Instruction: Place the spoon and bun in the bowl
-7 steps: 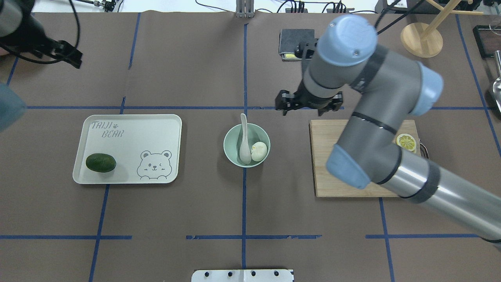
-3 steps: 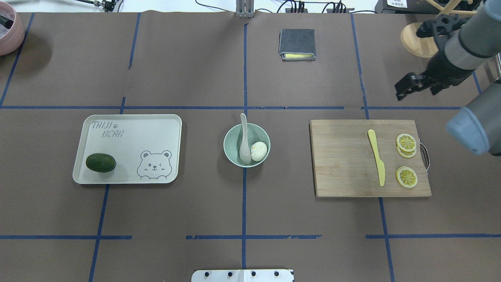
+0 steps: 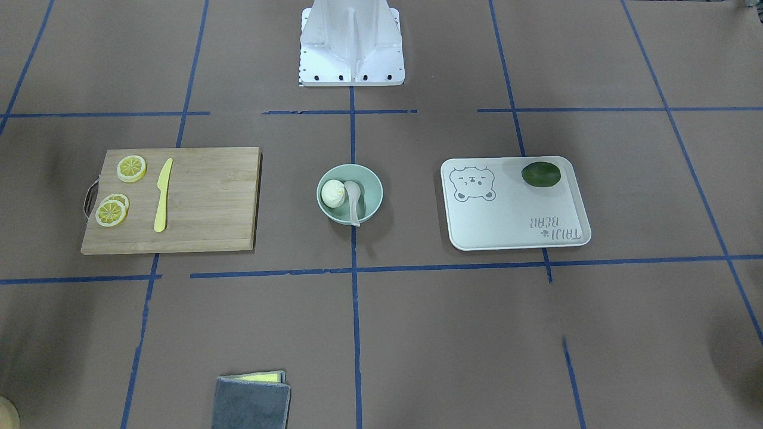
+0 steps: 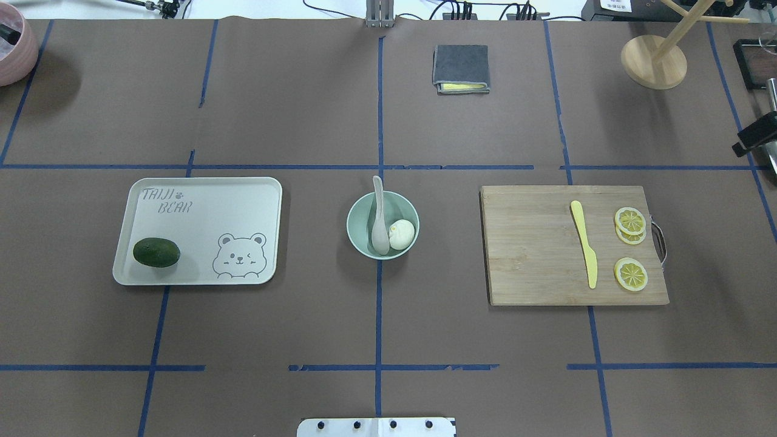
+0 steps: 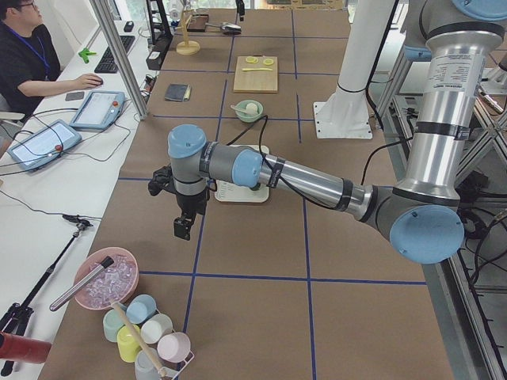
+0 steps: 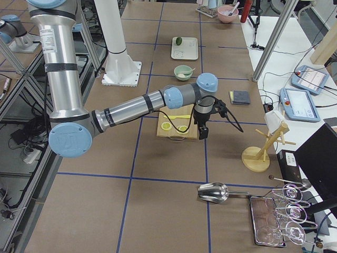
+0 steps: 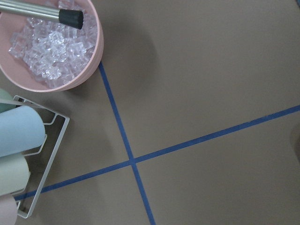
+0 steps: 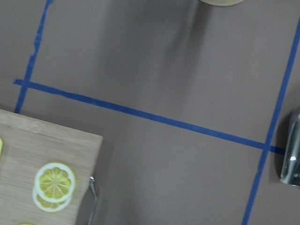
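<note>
The mint-green bowl (image 4: 353, 233) stands at the table's middle and also shows in the front-facing view (image 3: 371, 189). The pale spoon (image 4: 379, 220) lies in it with its handle over the far rim. The white bun (image 4: 401, 234) sits in the bowl beside the scoop. Both show in the front-facing view, spoon (image 3: 353, 200) and bun (image 3: 332, 193). My right gripper (image 4: 756, 141) is at the table's far right edge, far from the bowl, and it is open. My left gripper (image 5: 183, 228) hangs over the table's left end; it is open.
A wooden board (image 4: 534, 255) with a yellow knife (image 4: 584, 243) and lemon slices (image 4: 630, 221) lies right of the bowl. A white bear tray (image 4: 200, 230) with a lime (image 4: 156, 252) lies left. A grey cloth (image 4: 461, 68), wooden stand (image 4: 654, 62) and pink ice bowl (image 7: 91, 56) are around the edges.
My right arm has swung from above the board and bowl area out to the table's right edge. The left arm has left the overhead view. Bowl, spoon and bun have not moved.
</note>
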Tool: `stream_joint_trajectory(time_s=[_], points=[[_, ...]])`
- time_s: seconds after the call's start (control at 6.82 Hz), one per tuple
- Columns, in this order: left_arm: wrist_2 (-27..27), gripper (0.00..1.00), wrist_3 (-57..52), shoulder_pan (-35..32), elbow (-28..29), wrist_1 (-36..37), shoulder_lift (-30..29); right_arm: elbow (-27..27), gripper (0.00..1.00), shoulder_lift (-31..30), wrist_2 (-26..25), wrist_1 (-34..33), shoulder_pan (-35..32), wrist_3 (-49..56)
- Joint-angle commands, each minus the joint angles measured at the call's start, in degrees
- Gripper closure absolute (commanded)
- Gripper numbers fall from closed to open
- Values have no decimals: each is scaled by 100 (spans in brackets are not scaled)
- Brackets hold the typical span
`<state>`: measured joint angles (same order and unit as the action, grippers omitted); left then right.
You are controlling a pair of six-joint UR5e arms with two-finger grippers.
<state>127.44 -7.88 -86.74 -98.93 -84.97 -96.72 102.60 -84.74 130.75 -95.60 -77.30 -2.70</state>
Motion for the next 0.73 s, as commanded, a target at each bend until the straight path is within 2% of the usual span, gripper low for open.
stream_joint_trajectory(time_s=[0.0, 0.29, 0.59], points=[[-17, 0, -47, -159, 84, -11, 127, -731, 0, -77, 311, 6, -767, 1059], [0, 0, -47, -273, 84, -11, 372, -899, 0, -156, 293, 50, -804, 1096], [61, 0, -39, -361, 84, -2, 566, -874, 0, -349, 494, 217, -1276, 930]])
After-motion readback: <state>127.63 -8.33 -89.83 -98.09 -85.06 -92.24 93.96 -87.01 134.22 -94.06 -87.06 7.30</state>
